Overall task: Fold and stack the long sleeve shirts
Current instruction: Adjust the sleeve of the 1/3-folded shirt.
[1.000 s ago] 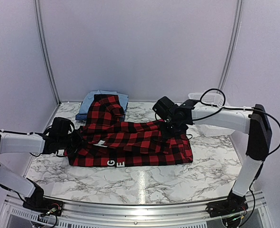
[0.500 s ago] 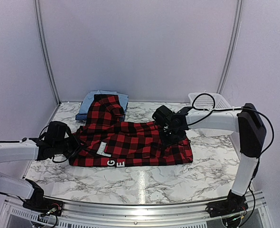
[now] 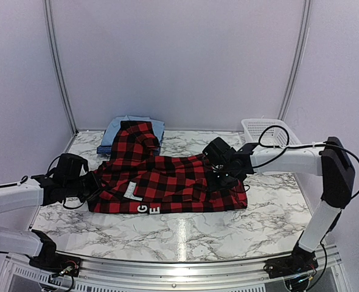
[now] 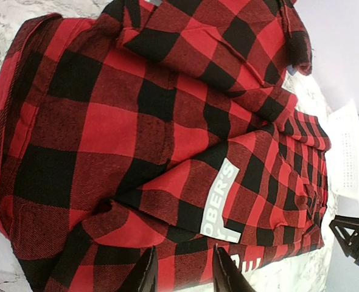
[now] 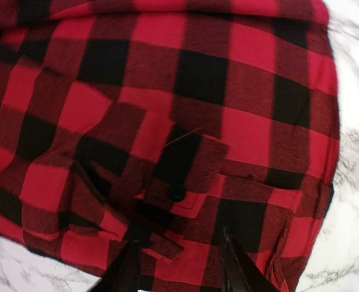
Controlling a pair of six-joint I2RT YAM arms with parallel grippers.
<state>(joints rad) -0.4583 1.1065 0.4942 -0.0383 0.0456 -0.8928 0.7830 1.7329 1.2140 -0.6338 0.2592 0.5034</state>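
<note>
The red-and-black plaid shirt (image 3: 173, 182) lies partly folded in the middle of the table, with white block letters (image 3: 148, 209) at its front edge. One part of it reaches back over the light blue shirt (image 3: 114, 128) and the dark blue checked shirt (image 3: 104, 149). My left gripper (image 3: 93, 186) is open and empty at the shirt's left edge. In the left wrist view it (image 4: 185, 275) hovers over plaid near a white label (image 4: 219, 201). My right gripper (image 3: 224, 176) is open and empty over the shirt's right part. In the right wrist view it (image 5: 181, 269) sits above a buttoned cuff (image 5: 178, 191).
A white mesh basket (image 3: 266, 130) stands at the back right, behind the right arm. The marble table (image 3: 185, 234) shows bare in front of the shirt. Walls close the table in on the back and sides.
The raised left part of the plaid shirt has dropped flat, showing a white label. My left gripper let go and drew back left. My right gripper shifted forward and down.
</note>
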